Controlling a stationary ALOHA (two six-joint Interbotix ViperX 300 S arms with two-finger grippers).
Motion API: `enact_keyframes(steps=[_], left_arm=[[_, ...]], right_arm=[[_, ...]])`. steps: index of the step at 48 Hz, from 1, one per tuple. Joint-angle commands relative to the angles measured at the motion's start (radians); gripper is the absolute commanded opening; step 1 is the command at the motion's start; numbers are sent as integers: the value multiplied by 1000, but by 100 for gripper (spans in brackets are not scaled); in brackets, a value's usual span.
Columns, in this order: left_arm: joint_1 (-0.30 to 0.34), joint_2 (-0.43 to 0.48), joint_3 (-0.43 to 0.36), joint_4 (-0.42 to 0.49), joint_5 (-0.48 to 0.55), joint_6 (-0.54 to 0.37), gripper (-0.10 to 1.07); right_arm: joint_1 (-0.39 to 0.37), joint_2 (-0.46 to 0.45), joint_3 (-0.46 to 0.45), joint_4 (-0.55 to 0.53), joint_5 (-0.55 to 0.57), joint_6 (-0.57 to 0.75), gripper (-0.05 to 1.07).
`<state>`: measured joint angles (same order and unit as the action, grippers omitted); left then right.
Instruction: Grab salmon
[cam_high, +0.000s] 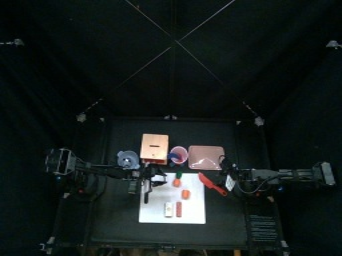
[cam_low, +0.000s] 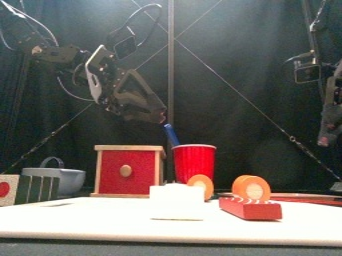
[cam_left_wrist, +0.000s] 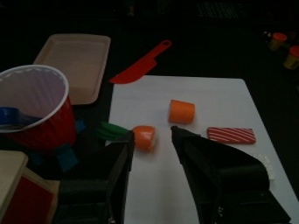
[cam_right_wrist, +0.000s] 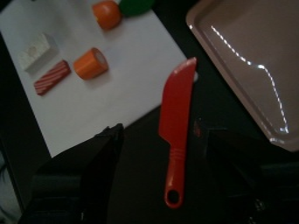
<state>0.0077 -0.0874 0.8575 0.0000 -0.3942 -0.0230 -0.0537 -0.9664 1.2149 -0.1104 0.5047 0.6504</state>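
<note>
- Two claws are over the bench, and both have their jaws apart; neither is holding anything.
- The left claw (cam_left_wrist: 152, 162) hangs well above a white rectangular board (cam_left_wrist: 233, 96). A short orange cylinder-shaped piece (cam_left_wrist: 143, 137) lies just ahead of the gap between its jaws.
- The salmon (cam_left_wrist: 230, 134), a small pinkish-red oblong slab with pale stripes, lies flat on the board. It is ahead of the left claw and off to one side of its gap, untouched.
- A second orange round piece (cam_left_wrist: 181, 110) sits further ahead of this claw.
- The right claw (cam_right_wrist: 163, 133) is spread wide above a red plastic toy knife (cam_right_wrist: 177, 122), with the knife's handle running between its jaws. The salmon (cam_right_wrist: 51, 77) is well ahead of this claw.
</note>
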Motion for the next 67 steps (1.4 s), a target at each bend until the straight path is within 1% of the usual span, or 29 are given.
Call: enact_keyframes(steps=[1,11,17,24,39,62,67], left_arm=[[-2,-18,-25,-2,-3,0,78],[-2,-15,-29,2,-9,5,78],[-2,-14,-38,9,-9,5,78],[-3,-11,-49,15,-9,5,78],[-2,-11,-55,18,-11,5,78],[-2,-11,-55,18,-11,3,78],[0,-9,-55,18,-11,3,78]], right_arm=[[3,18,-23,-20,-74,0,95],[-2,48,-18,-61,-239,-3,95],[-14,67,-17,-95,-285,0,95],[-32,83,-21,-91,-287,0,95],[-31,83,-9,-66,-287,0,95],[-25,83,-15,-60,-285,2,95],[-21,83,-15,-44,-285,2,95]])
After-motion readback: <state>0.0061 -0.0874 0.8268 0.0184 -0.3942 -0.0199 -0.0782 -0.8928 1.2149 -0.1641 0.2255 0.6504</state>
